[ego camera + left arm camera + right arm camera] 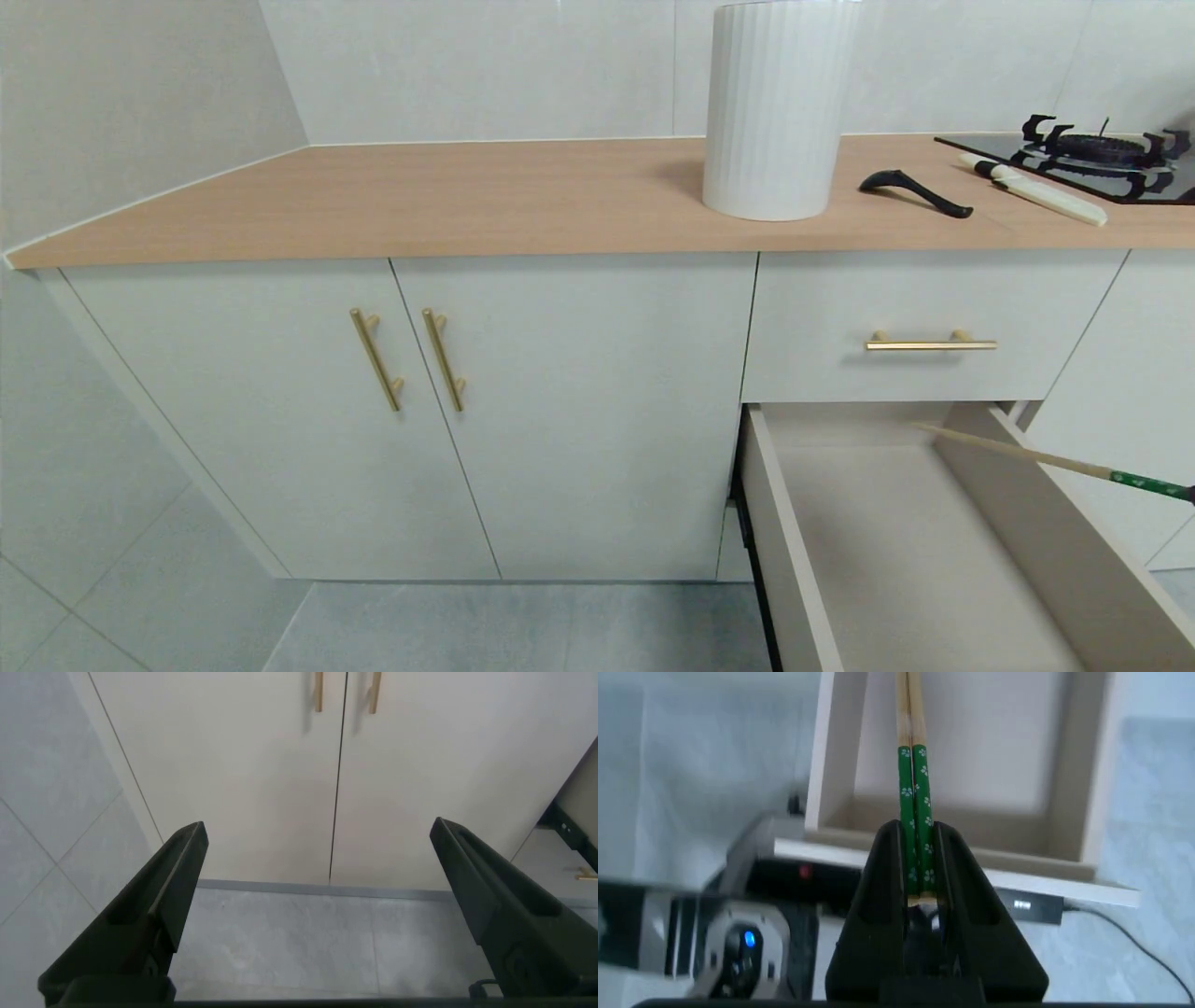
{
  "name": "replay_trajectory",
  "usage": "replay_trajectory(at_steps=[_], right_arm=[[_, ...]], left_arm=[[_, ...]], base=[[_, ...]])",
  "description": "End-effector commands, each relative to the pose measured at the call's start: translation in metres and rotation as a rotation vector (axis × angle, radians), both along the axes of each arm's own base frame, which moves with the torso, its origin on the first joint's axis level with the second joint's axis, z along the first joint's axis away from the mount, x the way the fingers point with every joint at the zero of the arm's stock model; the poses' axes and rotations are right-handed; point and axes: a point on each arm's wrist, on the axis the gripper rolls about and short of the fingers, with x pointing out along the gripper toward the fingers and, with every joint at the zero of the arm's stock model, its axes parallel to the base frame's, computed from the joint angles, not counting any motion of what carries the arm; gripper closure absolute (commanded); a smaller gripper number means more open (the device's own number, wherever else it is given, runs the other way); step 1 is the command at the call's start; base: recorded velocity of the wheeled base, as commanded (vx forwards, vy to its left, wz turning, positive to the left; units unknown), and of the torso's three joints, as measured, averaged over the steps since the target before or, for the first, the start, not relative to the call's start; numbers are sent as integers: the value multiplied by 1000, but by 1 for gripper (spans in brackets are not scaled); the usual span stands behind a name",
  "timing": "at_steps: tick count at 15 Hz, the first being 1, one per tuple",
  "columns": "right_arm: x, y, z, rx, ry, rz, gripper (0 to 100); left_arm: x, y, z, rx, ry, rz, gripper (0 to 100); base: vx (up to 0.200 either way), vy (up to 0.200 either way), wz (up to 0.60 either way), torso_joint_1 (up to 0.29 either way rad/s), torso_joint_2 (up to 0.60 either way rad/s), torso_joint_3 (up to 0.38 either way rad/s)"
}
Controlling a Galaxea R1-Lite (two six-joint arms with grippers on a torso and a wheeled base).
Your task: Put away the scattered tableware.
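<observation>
My right gripper (915, 845) is shut on a pair of wooden chopsticks (911, 765) with green patterned ends. They reach out over the open lower drawer (1069, 784). In the head view the chopsticks (1046, 459) slant in from the right edge above the open drawer (896, 551), tips near its back. A black-handled peeler (917, 191) and a cream-handled knife (1036, 190) lie on the wooden countertop (448, 201) at the right. My left gripper (322, 882) is open and low, facing the cabinet doors (336, 765) above the floor.
A tall white ribbed canister (777, 107) stands on the countertop beside the peeler. A black gas hob (1102, 154) sits at the far right. A shut drawer with a gold handle (930, 344) is above the open one. Grey floor tiles (523, 625) lie below.
</observation>
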Motion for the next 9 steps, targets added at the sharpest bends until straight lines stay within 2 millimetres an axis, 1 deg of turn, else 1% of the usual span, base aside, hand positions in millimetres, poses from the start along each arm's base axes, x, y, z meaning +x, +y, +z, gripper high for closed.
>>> replay_trajectory(at_steps=[1, 2, 3, 4, 7, 9], right_arm=[[35, 12, -30, -31, 142, 25, 100], [50, 15, -44, -45, 192, 21, 100], [57, 17, -51, -53, 214, 20, 100], [74, 20, -64, -58, 246, 13, 100], [104, 27, -96, -64, 285, 6, 100], [128, 32, -132, -66, 284, 4, 100]], left_arm=[[0, 0, 0, 0, 0, 1, 0], [0, 0, 0, 0, 0, 1, 0], [0, 0, 0, 0, 0, 1, 0], [0, 0, 0, 0, 0, 1, 0], [0, 0, 0, 0, 0, 1, 0], [0, 0, 0, 0, 0, 1, 0]], base=[[0, 0, 0, 0, 0, 0], [0, 0, 0, 0, 0, 0], [0, 0, 0, 0, 0, 0], [0, 0, 0, 0, 0, 0], [0, 0, 0, 0, 0, 0], [0, 0, 0, 0, 0, 0]])
